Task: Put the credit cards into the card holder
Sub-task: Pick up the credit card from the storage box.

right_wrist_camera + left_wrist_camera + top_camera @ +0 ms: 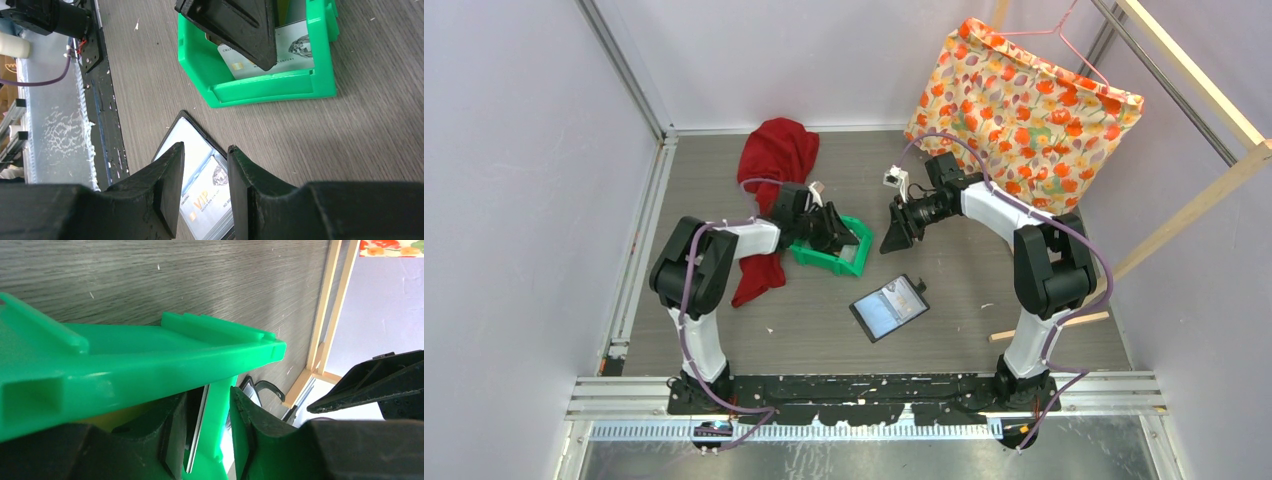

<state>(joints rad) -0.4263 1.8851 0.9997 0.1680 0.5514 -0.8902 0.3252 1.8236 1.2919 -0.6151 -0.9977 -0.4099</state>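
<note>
Nearest me, the card holder (889, 307) lies open on the table (984, 270), with one card already in a pocket. Beyond it my left gripper (207, 415) reaches into the green bin (819, 260). Its jaws are partly apart, straddling the bin's wall and the edge of a credit card (196, 435), clamping neither that I can see. Closing here could pinch wall and card together and drag the bin. Farther off, my right gripper (896, 235) hovers half-open and empty.
</note>
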